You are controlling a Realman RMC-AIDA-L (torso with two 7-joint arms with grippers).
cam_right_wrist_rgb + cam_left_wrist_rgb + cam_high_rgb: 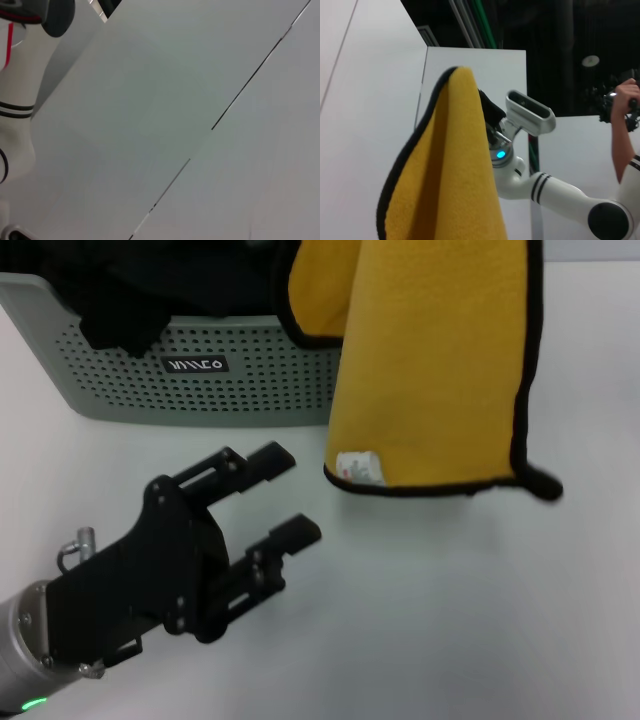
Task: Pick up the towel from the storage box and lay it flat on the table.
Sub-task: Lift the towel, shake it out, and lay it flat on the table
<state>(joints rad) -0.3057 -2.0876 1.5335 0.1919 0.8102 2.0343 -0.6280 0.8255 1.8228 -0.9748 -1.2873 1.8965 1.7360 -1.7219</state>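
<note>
The yellow towel (430,360) with black edging hangs in the air in front of the storage box (250,380). Its lower edge, with the white care tag (360,468) and black corner loop (545,485), hangs just above the table (450,620). My right gripper (490,112) shows only in the left wrist view, shut on the top of the towel (450,175), its fingertips hidden behind the cloth. My left gripper (293,493) is open and empty, well above the table, in front of the box and left of the towel's lower edge.
Black fabric (130,290) is bunched up in the box and spills over its front wall. A person's arm (622,130) shows in the background of the left wrist view. The right wrist view shows white wall panels with a seam line and part of a white robot arm at the left edge.
</note>
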